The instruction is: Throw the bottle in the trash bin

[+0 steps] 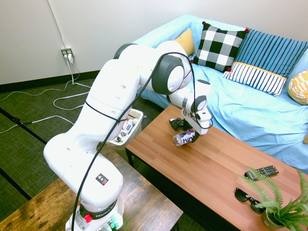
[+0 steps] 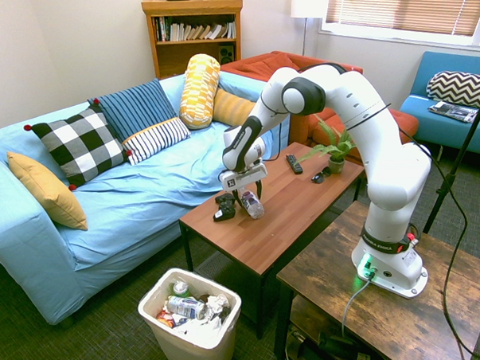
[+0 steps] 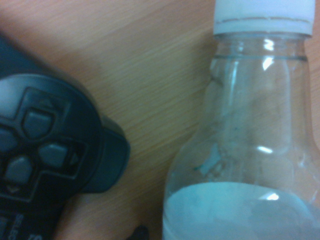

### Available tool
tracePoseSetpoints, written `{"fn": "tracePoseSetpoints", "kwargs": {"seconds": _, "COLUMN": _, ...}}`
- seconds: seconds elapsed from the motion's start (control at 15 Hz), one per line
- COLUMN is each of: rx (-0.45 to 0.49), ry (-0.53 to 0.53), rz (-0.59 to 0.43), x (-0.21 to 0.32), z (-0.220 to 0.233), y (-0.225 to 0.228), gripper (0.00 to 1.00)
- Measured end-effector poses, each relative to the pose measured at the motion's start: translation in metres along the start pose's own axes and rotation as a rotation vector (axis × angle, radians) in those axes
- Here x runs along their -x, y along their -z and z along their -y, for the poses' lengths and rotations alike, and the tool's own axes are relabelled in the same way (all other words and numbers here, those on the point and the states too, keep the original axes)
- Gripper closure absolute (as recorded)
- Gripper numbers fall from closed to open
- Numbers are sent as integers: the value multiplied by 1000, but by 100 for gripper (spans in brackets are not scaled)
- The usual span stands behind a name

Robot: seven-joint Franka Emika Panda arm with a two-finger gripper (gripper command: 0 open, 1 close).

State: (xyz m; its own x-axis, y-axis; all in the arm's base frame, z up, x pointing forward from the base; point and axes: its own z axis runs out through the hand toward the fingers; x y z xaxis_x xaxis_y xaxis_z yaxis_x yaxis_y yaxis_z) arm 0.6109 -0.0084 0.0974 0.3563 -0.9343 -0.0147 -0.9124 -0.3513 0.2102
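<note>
A clear bottle [image 1: 184, 138] with a white cap and a purple "hint" label lies on its side on the wooden coffee table [image 1: 216, 163], near the table's end by the bin. My gripper [image 1: 192, 135] is down over the bottle [image 2: 252, 204], open, with a finger on either side of it. The wrist view shows the bottle's [image 3: 245, 130] neck and cap from close by. The off-white trash bin [image 2: 152, 310] stands on the floor beside that table end, holding several pieces of rubbish. In the first exterior view the arm partly hides the bin [image 1: 136, 126].
A black game controller [image 2: 224, 206] lies right beside the bottle. Further along the table are a remote [image 1: 262, 171], sunglasses [image 1: 248, 196] and a potted fern [image 1: 281, 204]. A blue sofa [image 2: 129, 193] with cushions runs behind the table. A darker wooden table [image 2: 389, 301] stands alongside.
</note>
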Motion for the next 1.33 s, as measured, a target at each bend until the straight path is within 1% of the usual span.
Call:
{"fn": "tracePoseSetpoints", "kwargs": {"seconds": 0.07, "rx": 1, "ry": 0, "rz": 3, "x": 0, "z": 1, "y": -3, "gripper": 100}}
{"fn": "tracePoseSetpoints", "kwargs": {"seconds": 1.07, "rx": 1, "ry": 3, "rz": 12, "x": -9, "z": 2, "y": -8, "gripper": 100}}
{"fn": "tracePoseSetpoints", "kwargs": {"seconds": 1.2, "rx": -21, "ry": 12, "rz": 2, "x": -12, "z": 2, "y": 2, "gripper": 100}}
{"fn": "tracePoseSetpoints", "kwargs": {"seconds": 1.33, "rx": -58, "ry": 28, "rz": -9, "x": -6, "z": -2, "y": 30, "gripper": 100}}
